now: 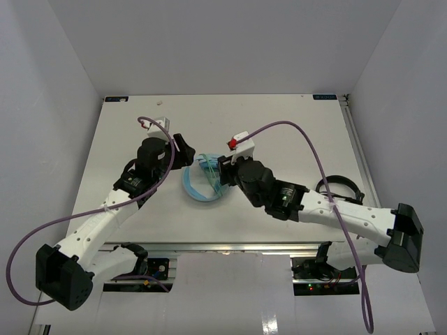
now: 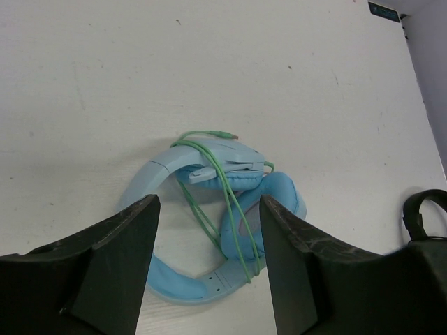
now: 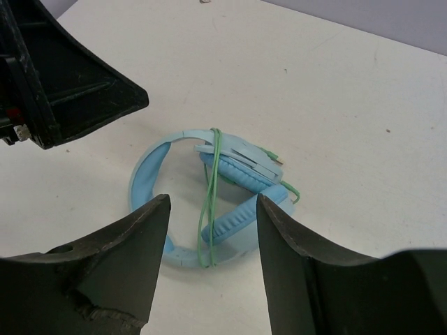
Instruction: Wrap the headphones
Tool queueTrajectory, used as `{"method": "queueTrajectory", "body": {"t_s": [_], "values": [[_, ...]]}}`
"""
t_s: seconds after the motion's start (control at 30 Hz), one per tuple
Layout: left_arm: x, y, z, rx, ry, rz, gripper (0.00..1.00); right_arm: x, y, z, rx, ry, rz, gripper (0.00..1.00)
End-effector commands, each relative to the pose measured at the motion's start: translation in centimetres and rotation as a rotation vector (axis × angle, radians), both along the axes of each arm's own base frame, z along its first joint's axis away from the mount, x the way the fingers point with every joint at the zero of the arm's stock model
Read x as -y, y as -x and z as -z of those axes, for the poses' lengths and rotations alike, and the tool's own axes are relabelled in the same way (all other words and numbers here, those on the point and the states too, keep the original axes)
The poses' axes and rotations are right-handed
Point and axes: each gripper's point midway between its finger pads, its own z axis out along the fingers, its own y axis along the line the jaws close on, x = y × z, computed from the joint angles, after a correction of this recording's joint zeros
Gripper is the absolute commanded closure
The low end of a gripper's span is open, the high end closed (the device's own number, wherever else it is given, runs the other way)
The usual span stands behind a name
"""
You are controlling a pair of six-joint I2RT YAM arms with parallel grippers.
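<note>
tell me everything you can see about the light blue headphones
The headphones are light blue, over-ear and plastic-looking, with soft padded earcups and a wide headband. They lie flat on the white table, with the earcups folded in inside the headband's arc. A thin pale green cable is looped several times across cups and band, its plug end lying loose beside them. Only the table and the cable appear to touch them.
</note>
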Motion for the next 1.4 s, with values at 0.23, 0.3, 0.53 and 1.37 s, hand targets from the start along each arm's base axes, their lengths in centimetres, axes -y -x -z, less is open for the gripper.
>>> {"method": "queueTrajectory", "body": {"t_s": [0.23, 0.3, 0.53, 1.37], "values": [[2.0, 3.2, 5.2, -0.077, 0.037, 0.169, 0.31, 2.9, 3.8, 0.5, -0.113, -0.033, -0.143, 0.41], [1.0, 2.8, 6.6, -0.101, 0.018, 0.104, 0.31, 3.5, 4.1, 0.8, -0.119, -0.034, -0.149, 0.41], [-0.8, 2.3, 10.5, -0.154, -0.033, -0.01, 0.36, 4.5, 4.1, 2.3, -0.118, 0.005, -0.131, 0.41], [3.5, 8.0, 4.7, -0.056, 0.156, 0.343, 0.02, 5.4, 3.1, 3.4, -0.148, -0.044, -0.026, 0.1]]}}
